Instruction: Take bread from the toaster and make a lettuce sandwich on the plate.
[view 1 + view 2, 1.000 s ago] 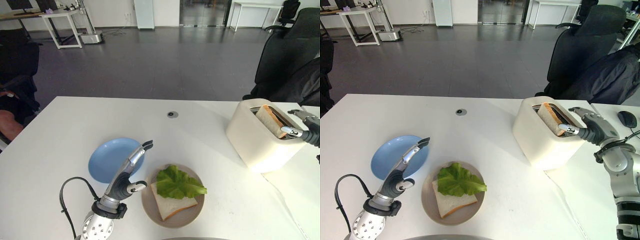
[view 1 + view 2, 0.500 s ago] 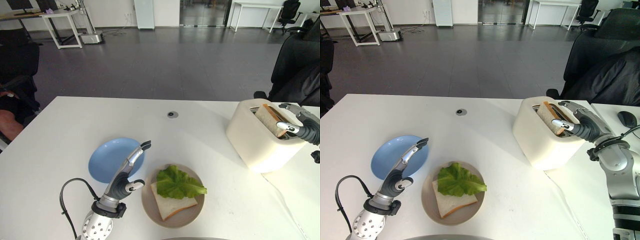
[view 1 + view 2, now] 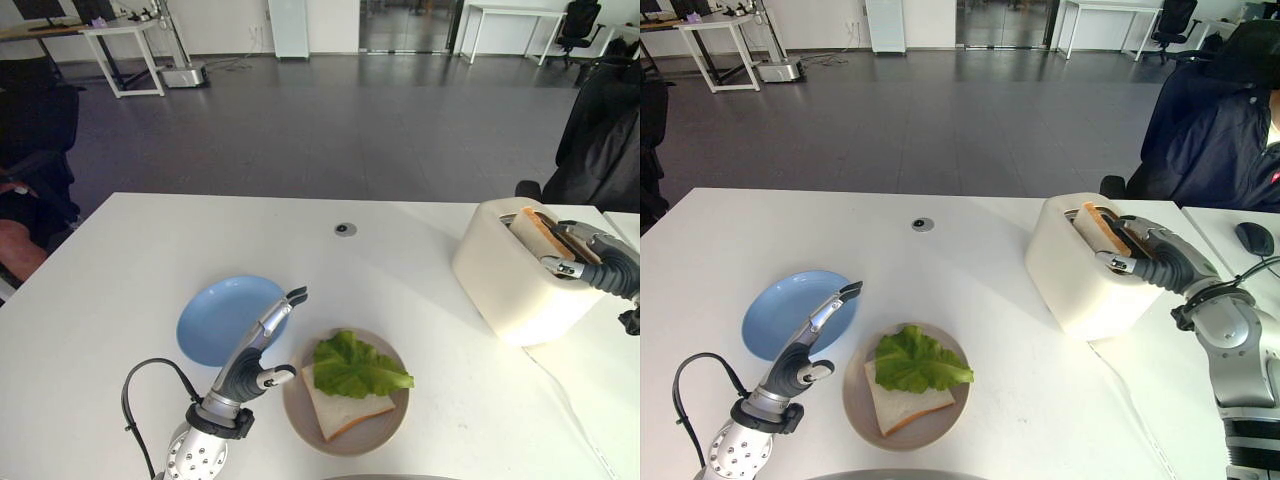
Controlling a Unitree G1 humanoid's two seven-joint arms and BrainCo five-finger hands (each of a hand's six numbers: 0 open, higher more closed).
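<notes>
A white toaster (image 3: 505, 280) stands at the table's right with a bread slice (image 3: 533, 231) sticking up from its slot. My right hand (image 3: 1160, 258) rests on the toaster's top, open. Its fingers (image 3: 1137, 226) are over the slice's near end and its thumb is at the slot's edge; I cannot tell whether they touch. A tan plate (image 3: 300, 405) near the front holds a bread slice (image 3: 340, 412) with a lettuce leaf (image 3: 355, 365) on top. My left hand (image 3: 255, 348) hovers open just left of that plate, fingers stretched out.
A blue plate (image 3: 215, 318) lies behind my left hand. A small round grommet (image 3: 345, 229) sits mid-table. The toaster's cable (image 3: 565, 395) runs down the right side. A computer mouse (image 3: 1253, 238) lies at the far right. A person in dark clothes sits behind the toaster.
My right hand has shifted slightly at the toaster, its open fingers now over the slice's end. The left hand has barely shifted. The person behind moved.
</notes>
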